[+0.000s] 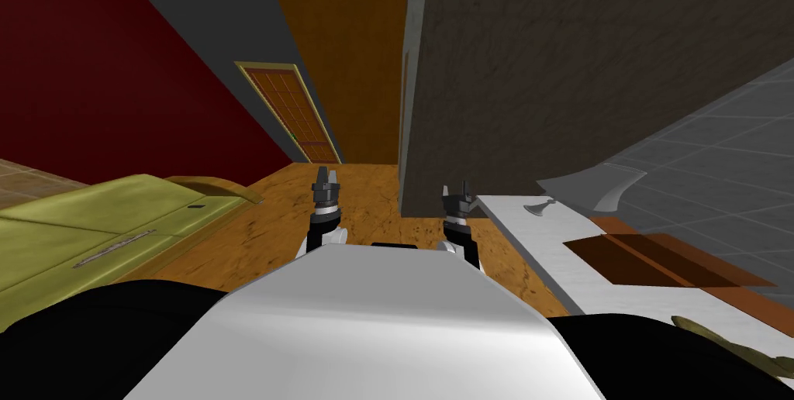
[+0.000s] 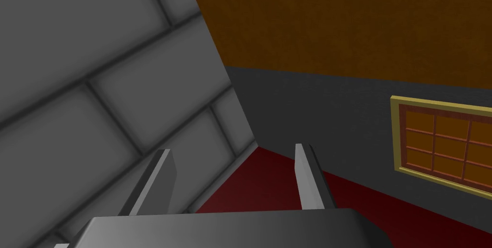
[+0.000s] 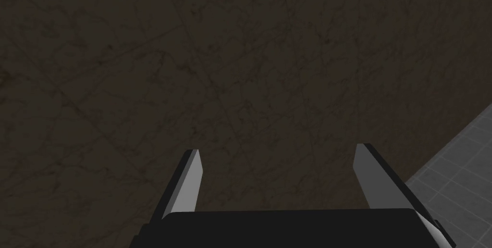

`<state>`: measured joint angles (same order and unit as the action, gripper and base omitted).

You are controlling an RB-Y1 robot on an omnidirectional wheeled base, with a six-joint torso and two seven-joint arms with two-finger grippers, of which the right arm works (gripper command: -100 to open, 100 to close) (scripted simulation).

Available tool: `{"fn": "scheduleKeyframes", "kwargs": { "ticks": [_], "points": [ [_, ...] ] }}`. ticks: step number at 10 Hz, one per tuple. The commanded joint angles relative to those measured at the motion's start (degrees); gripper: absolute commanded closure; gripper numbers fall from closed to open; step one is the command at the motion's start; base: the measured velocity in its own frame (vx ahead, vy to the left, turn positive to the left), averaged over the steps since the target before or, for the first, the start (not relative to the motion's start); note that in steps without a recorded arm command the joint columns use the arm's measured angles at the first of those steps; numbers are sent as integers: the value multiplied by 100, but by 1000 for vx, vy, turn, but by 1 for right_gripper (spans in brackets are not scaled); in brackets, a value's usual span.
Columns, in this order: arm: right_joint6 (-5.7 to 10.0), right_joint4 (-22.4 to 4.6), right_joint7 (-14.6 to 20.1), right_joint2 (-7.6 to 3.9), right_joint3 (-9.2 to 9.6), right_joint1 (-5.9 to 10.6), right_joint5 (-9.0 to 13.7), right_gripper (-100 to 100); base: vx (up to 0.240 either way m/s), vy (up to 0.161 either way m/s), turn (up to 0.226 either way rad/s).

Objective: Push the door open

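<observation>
Left gripper: fingers spread, nothing held, idle over the wood-pattern floor.

Right gripper: fingers likewise spread and empty. Its wrist view faces a dark brown veined wall at close range.

Just right of the right gripper lies a white slab with brown flat pieces and a grey object near its closest edge. The wide lens leaves the slab's angle unclear, so I can't judge whether this is the door to push.

Recommendation: swing the right gripper off the wall and make sure of the door first. Press with flat finger backs and drive steadily, keeping the blades out of the lever.

A yellow-framed window with orange panes is set in the wall at the left.
</observation>
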<state>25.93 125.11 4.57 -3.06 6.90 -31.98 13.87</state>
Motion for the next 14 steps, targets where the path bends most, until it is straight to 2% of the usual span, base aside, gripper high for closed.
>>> {"fn": "scheduleKeyframes", "kwargs": {
  "ticks": [1,14],
  "points": [
    [53,-74,70,-29,56,-35,200,-100,79,127,-57],
    [442,-709,582,-153,510,-196,1833,-100,77,122,-54]
  ]
}}
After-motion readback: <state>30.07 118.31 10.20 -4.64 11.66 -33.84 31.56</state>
